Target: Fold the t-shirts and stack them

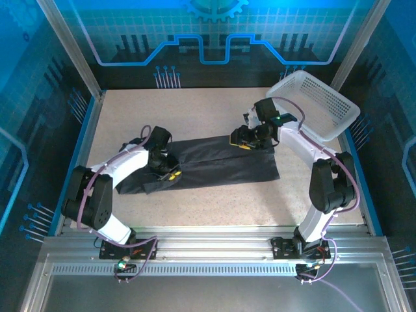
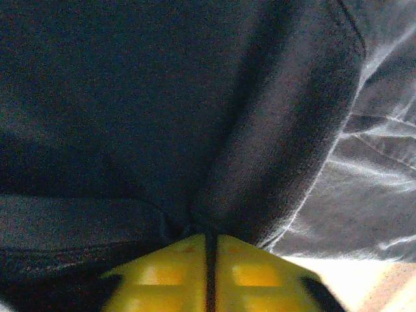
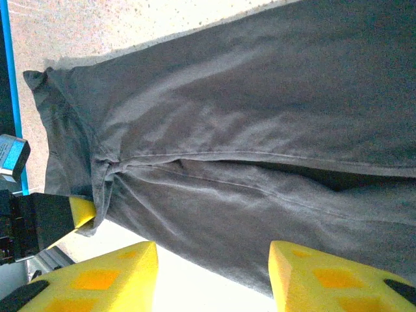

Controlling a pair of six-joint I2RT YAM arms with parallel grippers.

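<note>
Blue-lit panels [image 1: 214, 39] walled in a speckled beige table [image 1: 195, 110], and a white lattice basket [image 1: 318, 104] sat tilted at its far right corner. One dark charcoal pair of trousers [image 1: 221, 166] lay across the middle of the table as a long band folded lengthwise, running from the near left towards the right, with a crease line along its length. The left gripper [image 1: 170, 174] was down on the left part of the trousers; in the left wrist view its yellow fingers [image 2: 260, 273] stood almost together, only a thin dark slit between them, and a pucker of cloth gathered right at their tips, so it looked pinched on the fabric. The right gripper [image 1: 243, 144] was over the trousers' far edge, right of centre. In the right wrist view its yellow fingers [image 3: 325, 279] stood well apart with nothing between them but bright table and the cloth's near edge; whether they touched the trousers I could not tell
</note>
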